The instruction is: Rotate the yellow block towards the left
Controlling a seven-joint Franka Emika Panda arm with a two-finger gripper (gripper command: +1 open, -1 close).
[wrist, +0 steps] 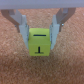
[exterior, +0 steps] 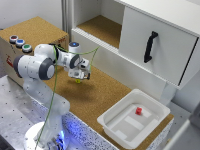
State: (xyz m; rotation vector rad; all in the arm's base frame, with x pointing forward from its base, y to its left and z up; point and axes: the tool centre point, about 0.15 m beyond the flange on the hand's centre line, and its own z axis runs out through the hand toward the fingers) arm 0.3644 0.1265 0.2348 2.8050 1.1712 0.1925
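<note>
Gripper: my gripper [wrist: 40,31] sits with one finger on each side of the yellow block [wrist: 40,43]; the wrist view shows both fingers against its flanks, so I read it as clenched on the block.
Why held so: I judge a two-sided pinch lets a wrist twist carry the block round to the left without it slipping.
Yellow block: held clear above the cork board [exterior: 107,92], a little left of the middle of it in the exterior view.
Block face: a dark T-like mark shows on the face towards the camera.
Red block: lying in the white tray [exterior: 155,122], near right, well apart from my work.
Counts: one yellow block [exterior: 77,80], one red block [exterior: 138,110], one tray, three coloured buttons [exterior: 19,43] on the far-left box, one black cabinet handle [exterior: 150,46].
</note>
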